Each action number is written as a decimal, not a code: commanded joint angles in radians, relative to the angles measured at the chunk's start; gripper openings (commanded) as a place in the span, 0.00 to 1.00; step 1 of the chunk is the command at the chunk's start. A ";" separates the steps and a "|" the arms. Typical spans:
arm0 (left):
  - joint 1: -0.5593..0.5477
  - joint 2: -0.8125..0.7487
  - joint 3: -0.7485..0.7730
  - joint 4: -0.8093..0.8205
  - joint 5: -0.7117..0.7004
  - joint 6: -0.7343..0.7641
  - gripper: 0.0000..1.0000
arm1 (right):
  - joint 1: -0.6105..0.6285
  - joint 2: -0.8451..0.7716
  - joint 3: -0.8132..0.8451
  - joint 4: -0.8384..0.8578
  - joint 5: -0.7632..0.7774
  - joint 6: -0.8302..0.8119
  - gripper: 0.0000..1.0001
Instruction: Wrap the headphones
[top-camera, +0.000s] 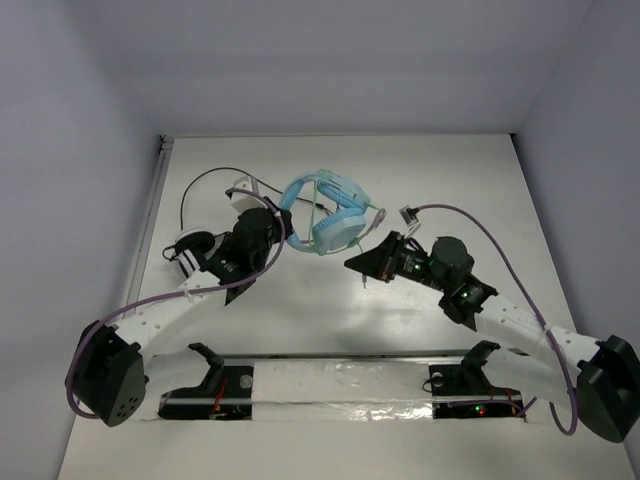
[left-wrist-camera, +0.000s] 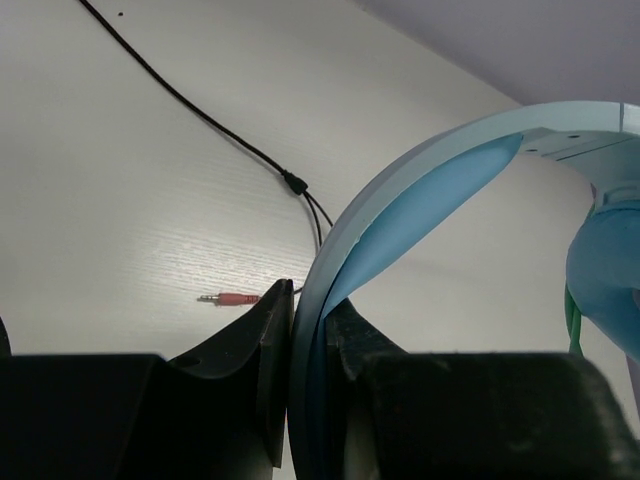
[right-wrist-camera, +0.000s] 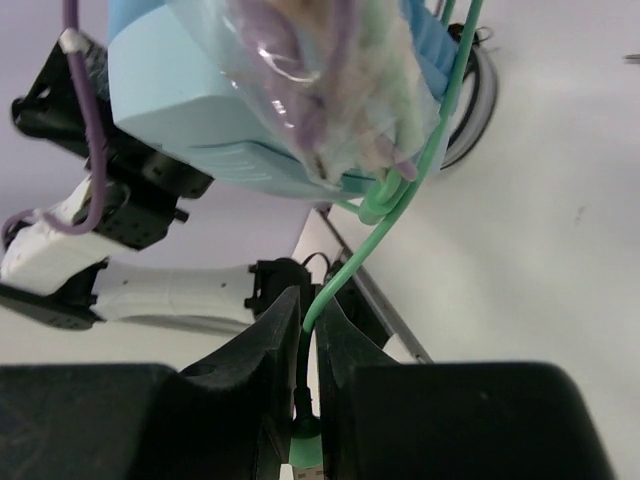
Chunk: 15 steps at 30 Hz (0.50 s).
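The light blue headphones (top-camera: 335, 215) hang above the table between both arms. My left gripper (top-camera: 283, 222) is shut on their wide band (left-wrist-camera: 400, 190); the band runs edge-on between the two fingers (left-wrist-camera: 310, 320). A padded cup (right-wrist-camera: 200, 110) fills the top of the right wrist view. From it the thin green cable (right-wrist-camera: 400, 210) drops down into my right gripper (right-wrist-camera: 308, 310). That gripper (top-camera: 360, 265), below and right of the cups, has its fingers close on either side of the cable, with the green plug (right-wrist-camera: 308, 450) sticking out past them.
Smaller black-and-white headphones (top-camera: 190, 250) lie at the left, partly under my left arm. Their black cable (left-wrist-camera: 200, 110) curves over the table to a pink plug (left-wrist-camera: 235, 298). A dark slot with two black brackets (top-camera: 210, 365) runs along the near edge.
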 joint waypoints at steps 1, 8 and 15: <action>-0.031 0.027 0.003 0.118 -0.109 -0.023 0.00 | 0.022 -0.043 -0.018 -0.060 0.089 -0.013 0.16; -0.091 0.192 0.048 0.172 -0.129 -0.013 0.00 | 0.022 -0.098 -0.055 -0.199 0.198 -0.021 0.19; -0.126 0.406 0.126 0.227 -0.117 -0.007 0.00 | 0.022 -0.101 -0.041 -0.439 0.440 -0.093 0.30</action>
